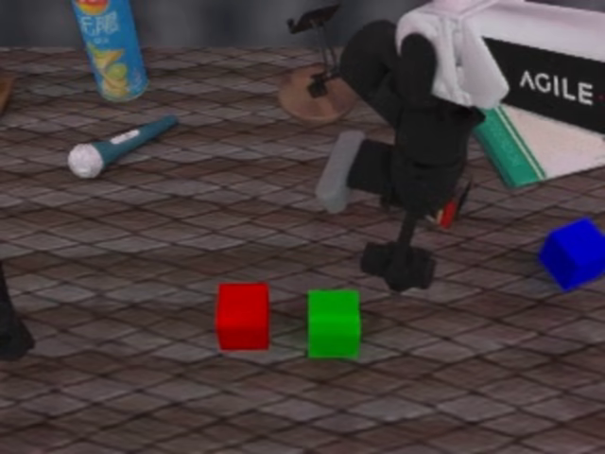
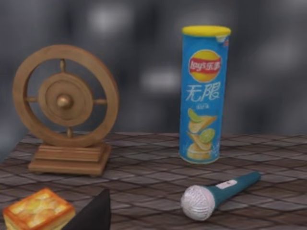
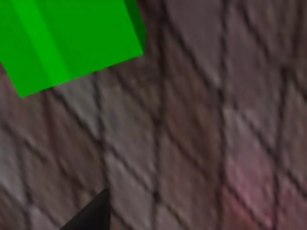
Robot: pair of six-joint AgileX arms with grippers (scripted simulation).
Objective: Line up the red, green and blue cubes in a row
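Two cubes are seated side by side at the worktop's front centre: red cube (image 1: pixel 243 316) on the left, green cube (image 1: pixel 334 323) just beside it, a narrow gap between. Blue cube (image 1: pixel 574 253) is seen well apart, at the right edge. Right claw (image 1: pixel 401 266) is positioned above the worktop (image 1: pixel 142 397), behind and right of the green cube, gripping nothing; whether its fingers are spread or pressed together cannot be told. Left arm (image 1: pixel 11 326) is parked at the left edge. Crisps can (image 1: pixel 111 47) and microphone (image 1: pixel 119 145) are located rear left.
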